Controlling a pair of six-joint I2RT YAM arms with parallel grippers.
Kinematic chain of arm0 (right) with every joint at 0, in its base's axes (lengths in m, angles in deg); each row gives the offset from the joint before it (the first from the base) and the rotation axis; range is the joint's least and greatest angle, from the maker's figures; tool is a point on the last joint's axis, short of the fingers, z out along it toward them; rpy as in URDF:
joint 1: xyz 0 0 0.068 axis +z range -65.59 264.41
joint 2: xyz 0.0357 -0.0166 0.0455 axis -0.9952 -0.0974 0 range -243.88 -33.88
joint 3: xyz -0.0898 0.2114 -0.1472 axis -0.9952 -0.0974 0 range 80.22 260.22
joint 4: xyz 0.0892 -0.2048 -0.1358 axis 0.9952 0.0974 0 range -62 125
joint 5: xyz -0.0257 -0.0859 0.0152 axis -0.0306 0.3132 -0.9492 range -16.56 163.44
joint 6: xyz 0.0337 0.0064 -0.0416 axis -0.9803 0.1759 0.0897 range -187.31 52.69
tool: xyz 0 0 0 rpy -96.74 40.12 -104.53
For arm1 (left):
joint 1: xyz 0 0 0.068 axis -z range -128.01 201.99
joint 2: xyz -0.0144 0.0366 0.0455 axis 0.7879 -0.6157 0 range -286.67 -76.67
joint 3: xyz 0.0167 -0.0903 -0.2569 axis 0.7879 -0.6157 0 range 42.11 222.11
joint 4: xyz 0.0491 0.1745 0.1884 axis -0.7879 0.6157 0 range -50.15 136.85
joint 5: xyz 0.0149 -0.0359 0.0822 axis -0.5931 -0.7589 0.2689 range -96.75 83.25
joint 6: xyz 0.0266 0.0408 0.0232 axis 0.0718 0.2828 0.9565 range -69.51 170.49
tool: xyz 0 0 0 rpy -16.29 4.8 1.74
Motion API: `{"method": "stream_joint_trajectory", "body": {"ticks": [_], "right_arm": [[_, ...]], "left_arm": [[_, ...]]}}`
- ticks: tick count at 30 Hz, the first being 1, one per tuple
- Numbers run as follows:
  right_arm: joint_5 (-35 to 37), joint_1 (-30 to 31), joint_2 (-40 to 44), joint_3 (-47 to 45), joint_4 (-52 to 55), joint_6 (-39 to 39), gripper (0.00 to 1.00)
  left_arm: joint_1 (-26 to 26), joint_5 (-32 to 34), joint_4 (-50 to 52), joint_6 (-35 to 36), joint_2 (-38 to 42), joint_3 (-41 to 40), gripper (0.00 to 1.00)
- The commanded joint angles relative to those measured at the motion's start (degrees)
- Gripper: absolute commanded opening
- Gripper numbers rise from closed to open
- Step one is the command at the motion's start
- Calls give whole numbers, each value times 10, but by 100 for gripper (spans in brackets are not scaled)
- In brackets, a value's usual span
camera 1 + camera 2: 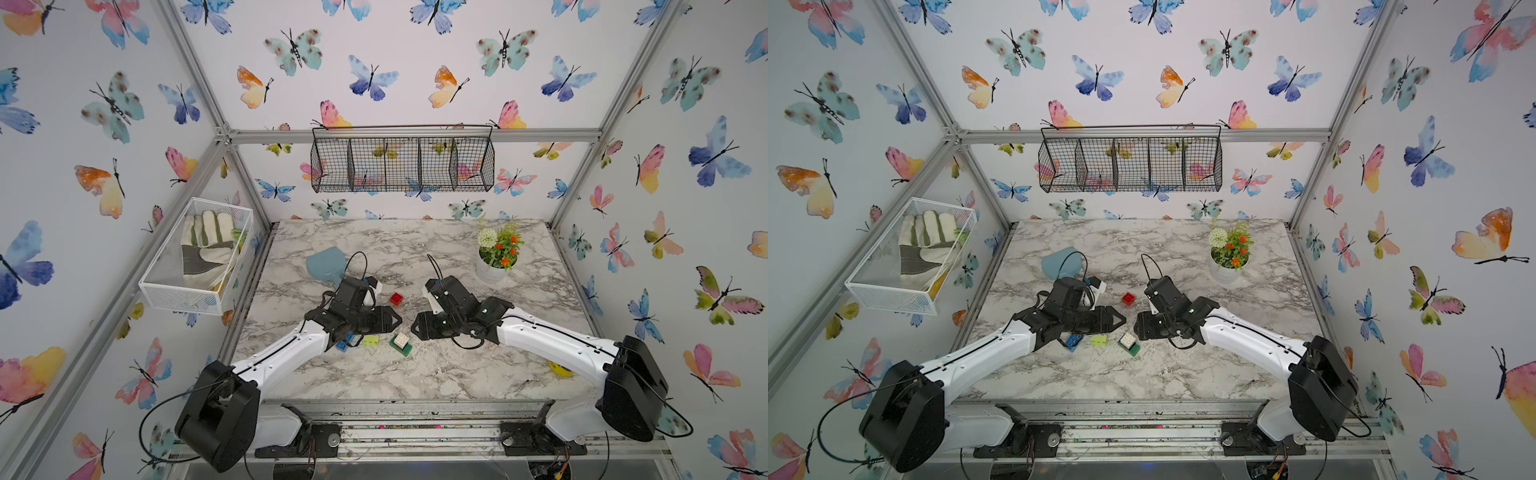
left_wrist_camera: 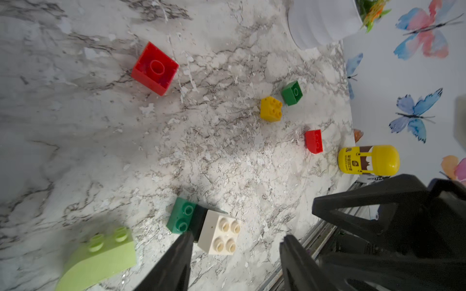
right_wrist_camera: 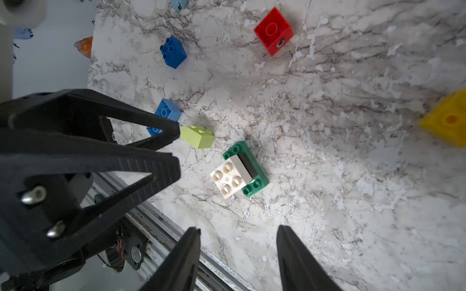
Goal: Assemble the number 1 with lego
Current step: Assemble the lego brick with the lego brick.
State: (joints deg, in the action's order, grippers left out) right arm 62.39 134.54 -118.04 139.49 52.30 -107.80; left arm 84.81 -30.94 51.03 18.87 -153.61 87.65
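Observation:
A white brick (image 2: 219,234) sits on a black layer on a green plate (image 2: 181,218) near the table's front; this stack (image 1: 401,344) shows in both top views. Beside it lie a lime brick (image 1: 371,340) and a blue brick (image 1: 345,343), and farther back an overturned red brick (image 1: 396,298). Small yellow (image 2: 271,108), green (image 2: 292,92) and red (image 2: 313,141) bricks lie to the right. My left gripper (image 2: 237,238) hovers open just left of the stack, holding nothing. My right gripper (image 3: 238,228) hangs open by the stack, tip to tip with the left.
A pale blue scoop (image 1: 326,262) lies behind the left arm. A white flower pot (image 1: 494,266) stands at the back right. A yellow capsule toy (image 2: 368,160) lies by the right front edge. A white mesh basket (image 1: 195,257) and a black wire basket (image 1: 401,160) hang on the walls.

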Motion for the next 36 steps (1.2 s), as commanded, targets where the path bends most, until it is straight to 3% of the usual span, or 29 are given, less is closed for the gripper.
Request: {"method": "stream_joint_trajectory", "body": {"ticks": [1,7,16,24,36], "right_arm": [[-71,-4,-18,-15,-49,-32,48],[-116,-5,-66,-14,-69,-35,45],[-86,-5,-97,-15,-80,-44,37],[-62,-6,-114,-3,-78,-44,37],[-82,-5,-149,18,-100,-44,33]], "left_arm": [[8,-17,38,43,-32,20,54],[9,-30,53,71,-60,18,45],[5,-61,46,76,-77,15,39],[1,-63,35,72,-101,18,34],[-8,-68,37,76,-107,14,27]]}}
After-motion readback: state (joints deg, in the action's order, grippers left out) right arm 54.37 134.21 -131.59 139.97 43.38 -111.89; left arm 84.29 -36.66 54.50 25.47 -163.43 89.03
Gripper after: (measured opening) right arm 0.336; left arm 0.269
